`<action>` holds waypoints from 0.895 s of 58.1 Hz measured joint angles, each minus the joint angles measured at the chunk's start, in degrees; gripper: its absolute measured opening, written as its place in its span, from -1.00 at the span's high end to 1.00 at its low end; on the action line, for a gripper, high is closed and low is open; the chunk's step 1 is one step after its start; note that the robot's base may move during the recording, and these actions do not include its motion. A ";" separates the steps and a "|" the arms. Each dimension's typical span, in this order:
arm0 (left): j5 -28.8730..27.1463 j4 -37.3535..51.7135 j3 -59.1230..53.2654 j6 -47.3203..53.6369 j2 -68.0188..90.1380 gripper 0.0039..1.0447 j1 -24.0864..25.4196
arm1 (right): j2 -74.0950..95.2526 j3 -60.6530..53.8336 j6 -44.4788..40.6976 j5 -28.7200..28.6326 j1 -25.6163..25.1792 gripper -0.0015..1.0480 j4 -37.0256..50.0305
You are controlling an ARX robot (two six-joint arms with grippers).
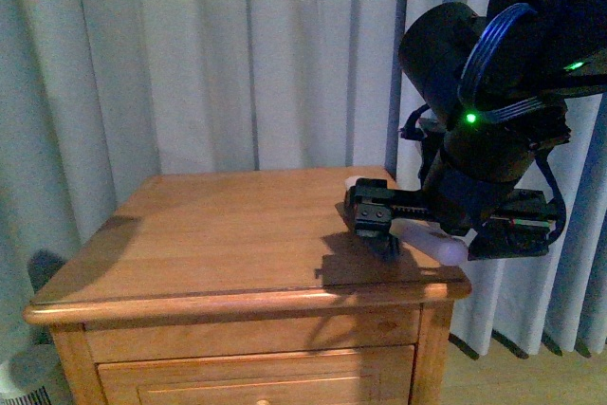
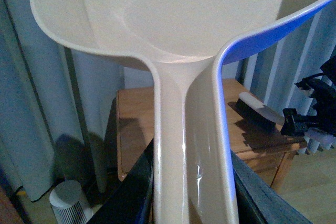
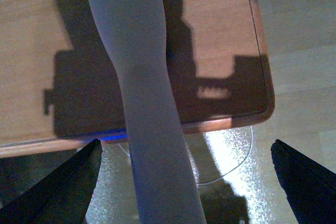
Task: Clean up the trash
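The trash cannot be made out in any view, so where it lies relative to either gripper cannot be told, nor how it looks. The bare part of the cabinet top shows only plain wood and shadow.

The right gripper hangs over the cabinet's front right corner. Its jaws stand wide apart, and the pale handle of the brush runs between them with a gap on each side in the right wrist view. The brush's dark bristles rest on the cabinet top near its right edge, and the handle reaches out past the cabinet's front edge.

The left gripper is off to the cabinet's left and above its top, jaws clamped on the handle of the beige dustpan, which has a blue edge on one side. A pale curtain hangs behind the cabinet
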 joint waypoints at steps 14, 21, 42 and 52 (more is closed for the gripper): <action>0.00 0.02 0.00 0.00 0.00 0.48 0.00 | 1.49 0.90 0.81 -0.90 -0.09 -0.38 -0.76; 0.00 0.00 0.00 0.00 0.00 0.48 0.00 | 1.51 0.90 0.81 -0.96 -0.13 0.02 -0.76; 0.00 0.02 0.00 0.00 0.00 0.48 0.00 | -2.49 -4.02 -4.68 2.29 -0.07 0.62 5.09; 0.00 0.02 0.00 0.00 0.00 0.48 0.00 | -9.07 -8.92 -12.09 7.65 -0.04 0.63 14.03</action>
